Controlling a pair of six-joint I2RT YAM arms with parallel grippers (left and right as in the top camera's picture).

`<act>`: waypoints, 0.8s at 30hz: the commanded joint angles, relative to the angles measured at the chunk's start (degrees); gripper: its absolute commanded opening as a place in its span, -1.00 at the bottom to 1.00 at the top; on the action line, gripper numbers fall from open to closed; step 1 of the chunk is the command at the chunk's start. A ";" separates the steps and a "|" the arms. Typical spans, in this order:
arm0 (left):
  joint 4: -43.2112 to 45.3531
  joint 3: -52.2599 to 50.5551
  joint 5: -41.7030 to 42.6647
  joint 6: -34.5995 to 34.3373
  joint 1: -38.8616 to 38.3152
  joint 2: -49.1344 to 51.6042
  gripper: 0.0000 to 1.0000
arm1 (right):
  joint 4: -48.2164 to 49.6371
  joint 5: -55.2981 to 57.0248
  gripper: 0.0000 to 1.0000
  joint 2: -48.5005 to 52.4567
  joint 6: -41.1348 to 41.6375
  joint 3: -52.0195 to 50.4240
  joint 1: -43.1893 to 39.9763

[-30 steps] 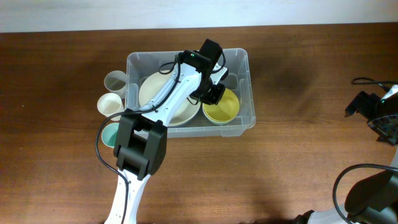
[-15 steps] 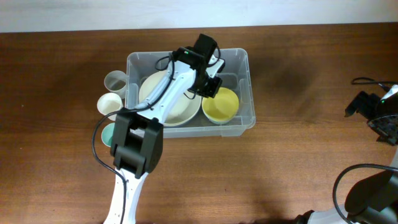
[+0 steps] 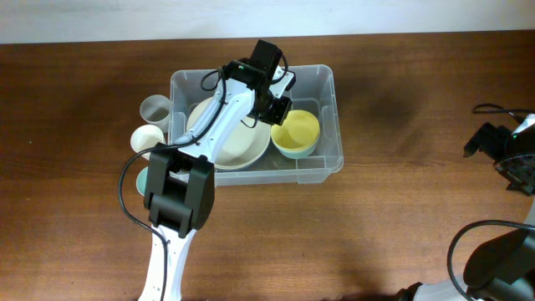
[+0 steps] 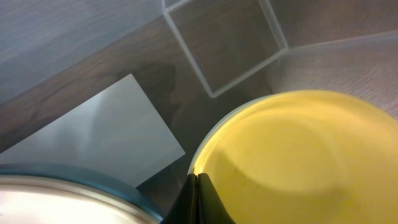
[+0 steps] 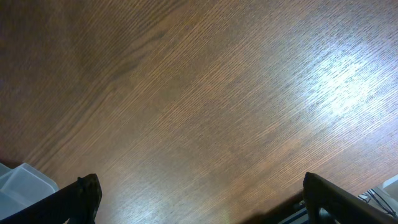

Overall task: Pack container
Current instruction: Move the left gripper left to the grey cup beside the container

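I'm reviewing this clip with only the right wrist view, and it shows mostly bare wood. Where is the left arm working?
Observer: The left hand is down in the container, near the middle of the table.
Reviewer: Is it holding anything?
Observer: It is shut on the rim of the yellow bowl, which shows close up in the left wrist view.
Reviewer: Is anything else packed?
Observer: A large cream dish lies in the container beside that bowl.
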 commanded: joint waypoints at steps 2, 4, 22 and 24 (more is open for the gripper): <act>0.13 0.37 0.22 1.11 0.26 1.09 -0.98 | -0.02 0.11 0.98 -0.74 -0.42 -0.04 -0.11; 0.13 1.46 0.22 1.11 0.42 1.09 -0.99 | -0.02 0.11 0.98 -0.74 -0.42 -0.04 -0.11; -13.94 33.27 -2.95 0.20 5.05 0.81 -0.63 | -0.04 0.09 0.97 -0.74 -0.42 -0.04 -0.11; -19.74 39.69 -6.97 -1.86 7.30 0.59 -0.63 | -0.02 0.11 0.98 -0.74 -0.42 -0.04 -0.11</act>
